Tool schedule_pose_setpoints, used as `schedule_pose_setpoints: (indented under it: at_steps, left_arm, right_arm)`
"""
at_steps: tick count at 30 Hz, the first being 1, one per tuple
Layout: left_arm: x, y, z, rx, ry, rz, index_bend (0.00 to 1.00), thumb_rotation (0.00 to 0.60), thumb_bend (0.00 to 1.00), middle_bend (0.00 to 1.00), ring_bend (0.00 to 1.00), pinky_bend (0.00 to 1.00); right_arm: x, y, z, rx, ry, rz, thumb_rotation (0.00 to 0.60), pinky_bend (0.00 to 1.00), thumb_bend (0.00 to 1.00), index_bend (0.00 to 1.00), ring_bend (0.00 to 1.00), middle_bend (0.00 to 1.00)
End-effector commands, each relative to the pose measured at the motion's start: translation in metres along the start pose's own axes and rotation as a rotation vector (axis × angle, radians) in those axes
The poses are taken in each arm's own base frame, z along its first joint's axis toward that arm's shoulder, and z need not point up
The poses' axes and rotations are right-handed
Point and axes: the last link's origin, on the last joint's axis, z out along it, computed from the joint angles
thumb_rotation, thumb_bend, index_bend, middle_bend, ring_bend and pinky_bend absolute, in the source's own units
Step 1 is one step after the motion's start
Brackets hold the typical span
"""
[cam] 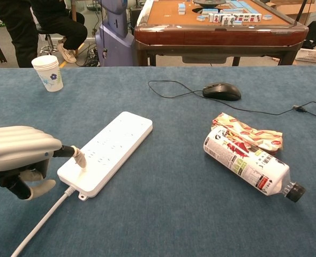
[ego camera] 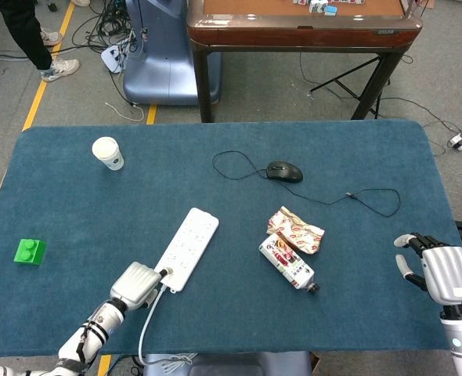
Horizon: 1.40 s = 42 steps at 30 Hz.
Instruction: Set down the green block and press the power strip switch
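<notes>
The green block (ego camera: 30,251) lies on the blue table at the far left, away from both hands. The white power strip (ego camera: 187,247) lies diagonally mid-table; in the chest view the power strip (cam: 110,150) has its near end at lower left. My left hand (ego camera: 136,284) sits at that near end, fingers curled, one fingertip (cam: 80,158) pressing down on the strip's near end. Seen from the chest, the left hand (cam: 19,152) holds nothing. My right hand (ego camera: 438,270) hovers by the table's right edge, fingers apart and empty.
A paper cup (ego camera: 108,153) stands at the back left. A black mouse (ego camera: 284,171) with its cable lies at the back centre. A snack packet (ego camera: 296,229) and a lying bottle (ego camera: 287,264) are right of the strip. The strip's white cord (cam: 40,225) runs off the front edge.
</notes>
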Motion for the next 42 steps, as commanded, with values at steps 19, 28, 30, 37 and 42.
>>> schedule_pose_setpoints:
  at_steps: [19, 28, 30, 37, 42]
  left_arm:
    - [-0.005, 0.003, 0.004, 0.014, -0.019, 0.028, 0.25, 0.600, 0.53, 1.00, 1.00, 1.00]
    - [0.015, 0.004, -0.014, -0.010, 0.062, -0.012, 0.25, 0.600, 0.53, 1.00, 1.00, 1.00]
    - [0.020, 0.003, -0.020, -0.015, 0.083, -0.016, 0.25, 0.600, 0.53, 1.00, 1.00, 1.00]
    - [0.035, -0.017, -0.048, -0.005, 0.195, -0.123, 0.18, 0.600, 0.52, 0.98, 0.90, 1.00]
    - [0.035, -0.050, -0.074, 0.048, 0.289, -0.168, 0.14, 0.600, 0.52, 0.70, 0.72, 0.98]
  right_arm:
    - [0.000, 0.000, 0.000, 0.000, 0.000, 0.004, 0.600, 0.73, 0.33, 0.46, 0.54, 0.50]
    - [0.001, 0.001, 0.000, 0.000, 0.003, 0.007, 0.600, 0.73, 0.33, 0.46, 0.54, 0.50]
    - [0.001, 0.000, 0.000, 0.000, 0.003, 0.007, 0.600, 0.73, 0.33, 0.46, 0.54, 0.50]
    - [0.002, 0.001, -0.001, -0.001, 0.007, 0.010, 0.600, 0.73, 0.33, 0.46, 0.54, 0.50]
    - [0.001, 0.001, 0.000, -0.003, 0.003, 0.004, 0.600, 0.73, 0.33, 0.46, 0.54, 0.50]
